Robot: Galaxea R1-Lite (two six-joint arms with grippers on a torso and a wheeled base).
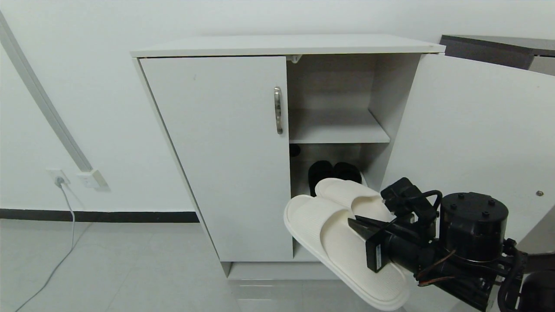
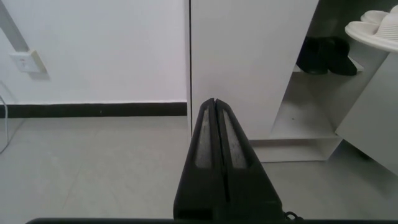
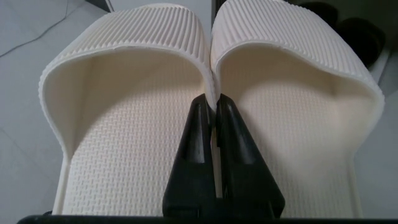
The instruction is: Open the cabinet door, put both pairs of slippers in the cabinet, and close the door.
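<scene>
Head view: my right gripper point(image 1: 352, 222) pinches the white slippers point(image 1: 323, 229) where their inner edges meet. The pair hangs tilted just before the cabinet point(image 1: 217, 151), at its open right half. The black slippers point(image 1: 333, 172) lie inside, below the shelf. My left gripper point(image 2: 214, 106) is pressed together, holding nothing.

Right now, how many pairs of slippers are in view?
2. The white ribbed slippers hang in the right gripper before the open cabinet; the black slippers sit inside on its lower level. The shut left door may hide others.
</scene>
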